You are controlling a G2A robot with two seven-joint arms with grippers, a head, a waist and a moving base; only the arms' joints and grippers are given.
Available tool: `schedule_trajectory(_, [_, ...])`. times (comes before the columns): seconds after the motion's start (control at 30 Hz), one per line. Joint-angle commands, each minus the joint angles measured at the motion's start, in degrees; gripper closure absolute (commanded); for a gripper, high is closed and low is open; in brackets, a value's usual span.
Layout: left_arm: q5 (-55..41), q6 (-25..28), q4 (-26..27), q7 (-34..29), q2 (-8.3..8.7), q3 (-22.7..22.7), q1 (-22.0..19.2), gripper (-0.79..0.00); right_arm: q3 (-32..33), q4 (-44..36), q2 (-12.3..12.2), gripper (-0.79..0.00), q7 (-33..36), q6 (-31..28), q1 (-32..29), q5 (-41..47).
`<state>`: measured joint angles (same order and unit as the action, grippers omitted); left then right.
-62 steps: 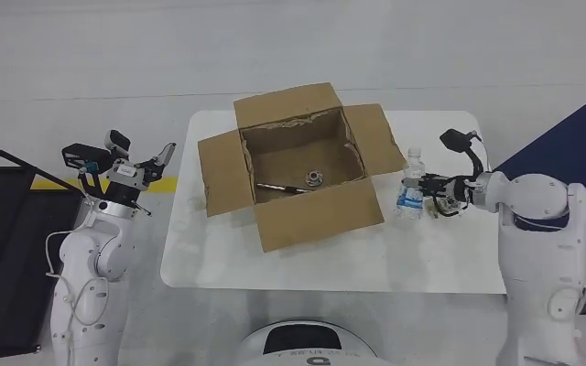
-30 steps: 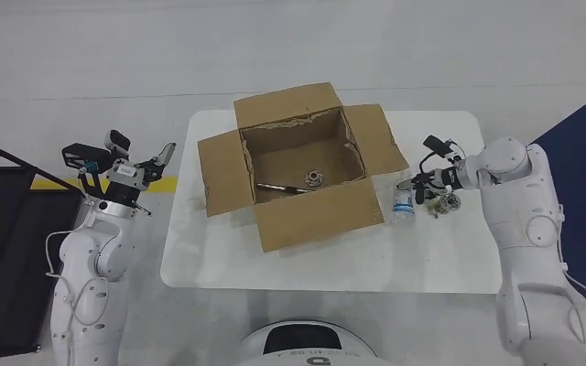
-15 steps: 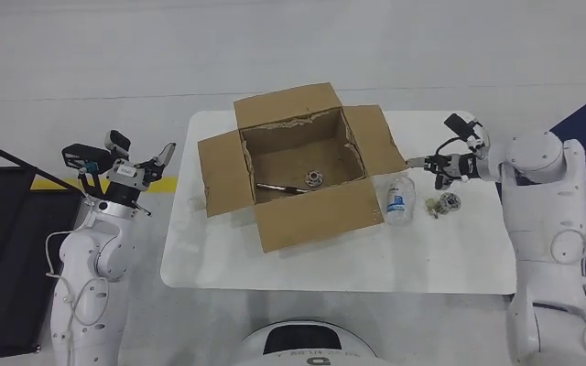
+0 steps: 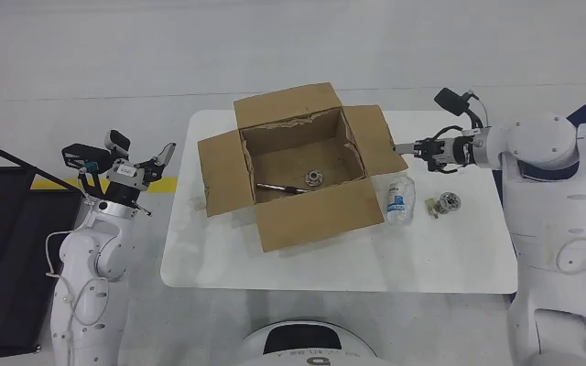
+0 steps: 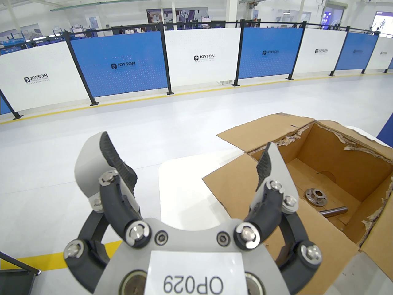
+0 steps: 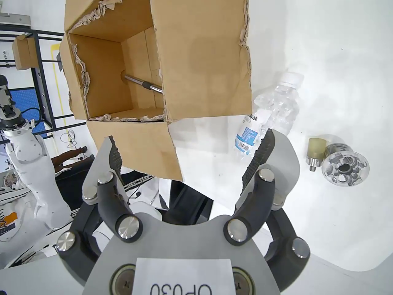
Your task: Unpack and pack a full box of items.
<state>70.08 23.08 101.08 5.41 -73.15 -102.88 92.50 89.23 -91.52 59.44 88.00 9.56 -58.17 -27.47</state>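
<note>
An open cardboard box (image 4: 275, 137) (image 5: 334, 158) (image 6: 196, 41) stands on the white table (image 4: 320, 265). Inside lie a metal flange (image 4: 314, 176) (image 5: 315, 196) and a steel rod (image 4: 279, 188) (image 5: 333, 211) (image 6: 141, 82). A clear plastic bottle (image 4: 396, 199) (image 6: 270, 112) lies on its side on the table right of the box. A metal hub part (image 4: 445, 203) (image 6: 344, 164) with a small cylinder (image 6: 316, 151) rests beside it. My right gripper (image 4: 405, 147) (image 6: 190, 151) hangs open and empty above the box's right flap. My left gripper (image 4: 165, 154) (image 5: 190, 158) is open, off the table's left side.
The box's flaps (image 4: 314, 212) spread over the table on all sides. Bare tabletop lies in front of the box and at the right. A dark rack (image 4: 18, 238) stands on the floor at the far left.
My right gripper let go of the bottle, which now lies on its side near the box. The gripper then rose and moved back toward the box's right flap. The left arm kept still.
</note>
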Motion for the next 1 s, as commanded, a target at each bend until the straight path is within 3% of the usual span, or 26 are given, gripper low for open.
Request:
schedule_trajectory(0.0, [0.00, 0.00, 0.00, 0.00, 0.00, 0.00, 0.00, -0.785, 0.00, -0.01, 0.00, -0.785, 0.00, 0.00, 0.00, 0.00])
schedule_trajectory(0.1, [0.00, 0.00, 0.00, 0.00, 0.00, 0.00, 0.00, -0.785, -0.66, -0.06, 0.29, -0.785, -4.56, -2.32, -0.26, 3.71])
schedule_trajectory(0.2, [0.00, 0.00, 0.00, 0.00, 0.00, 0.00, 0.00, -0.785, -6.88, -2.50, 0.70, -0.785, -5.70, -6.78, 3.83, 1.68])
schedule_trajectory(0.33, [0.00, 0.00, 0.00, 0.00, 0.00, 0.00, 0.00, -0.785, -19.58, 0.02, 2.59, -0.785, -7.26, -11.64, 14.16, 1.33])
schedule_trajectory(0.57, [0.00, 0.00, 0.00, 0.00, 0.00, 0.00, 0.00, -0.785, -43.83, 17.26, 9.31, -0.785, -13.95, -21.88, 30.95, 0.19])
schedule_trajectory(0.63, [0.00, 0.00, 0.00, 0.00, 0.00, 0.00, 0.00, -0.785, -46.87, 20.71, 10.70, -0.785, -14.05, -22.26, 33.39, 0.78])
schedule_trajectory(0.97, [0.00, 0.00, 0.00, 0.00, 0.00, 0.00, 0.00, -0.785, -47.05, 21.37, 10.68, -0.785, -14.45, -21.91, 33.07, 0.02])
